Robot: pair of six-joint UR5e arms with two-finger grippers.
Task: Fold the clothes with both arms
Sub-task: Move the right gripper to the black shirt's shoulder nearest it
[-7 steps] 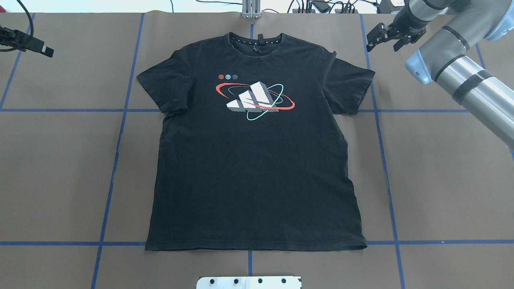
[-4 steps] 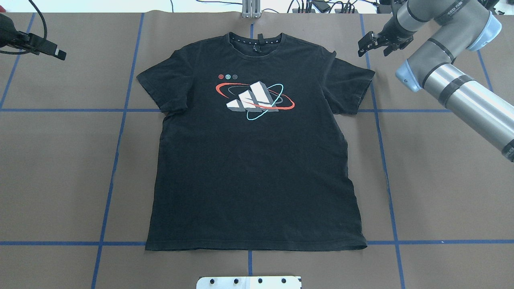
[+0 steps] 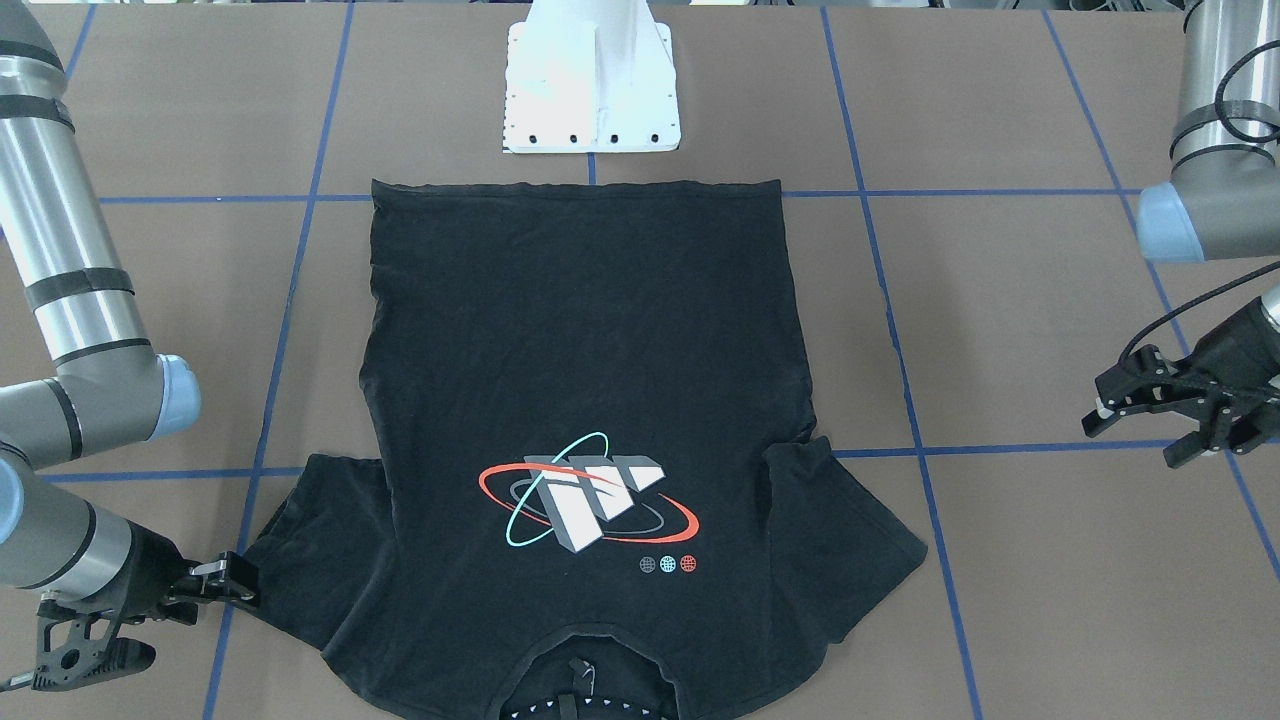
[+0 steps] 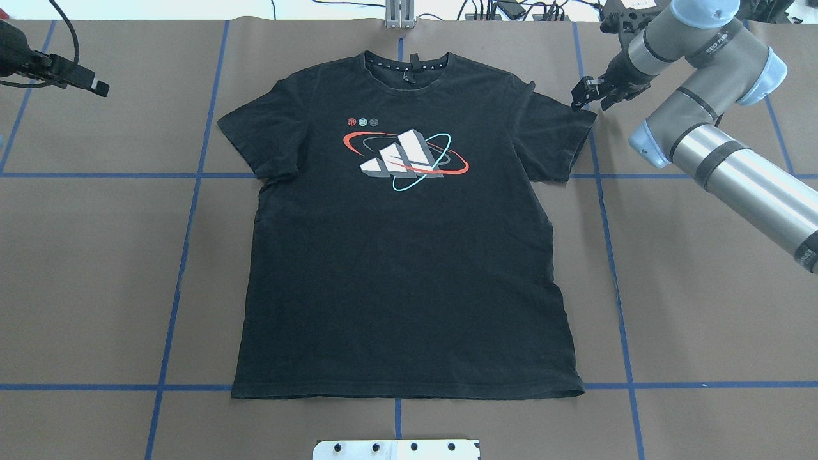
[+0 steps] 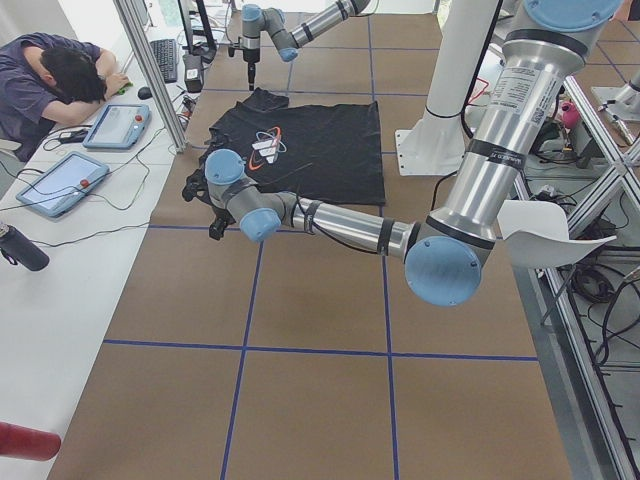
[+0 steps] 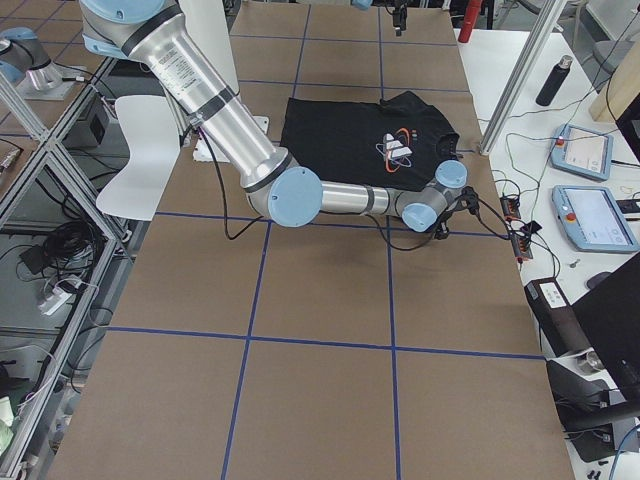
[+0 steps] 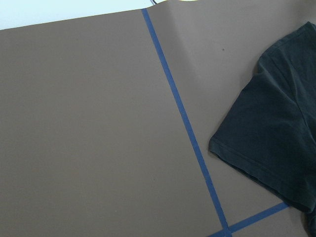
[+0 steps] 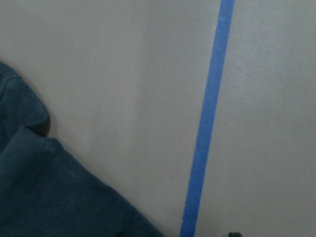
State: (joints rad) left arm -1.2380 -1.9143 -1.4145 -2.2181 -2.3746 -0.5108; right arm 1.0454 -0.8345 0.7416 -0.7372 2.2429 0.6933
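Both claws gape empty; your right gripper (image 4: 586,101) has dropped beside the black T-shirt (image 4: 409,268) sleeve, your left gripper (image 3: 1130,438) lags, so grasping looks near.

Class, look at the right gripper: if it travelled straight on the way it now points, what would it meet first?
The right gripper points down at the near sleeve of the T-shirt, so it would probably meet that sleeve's edge first; its exact height is unclear.
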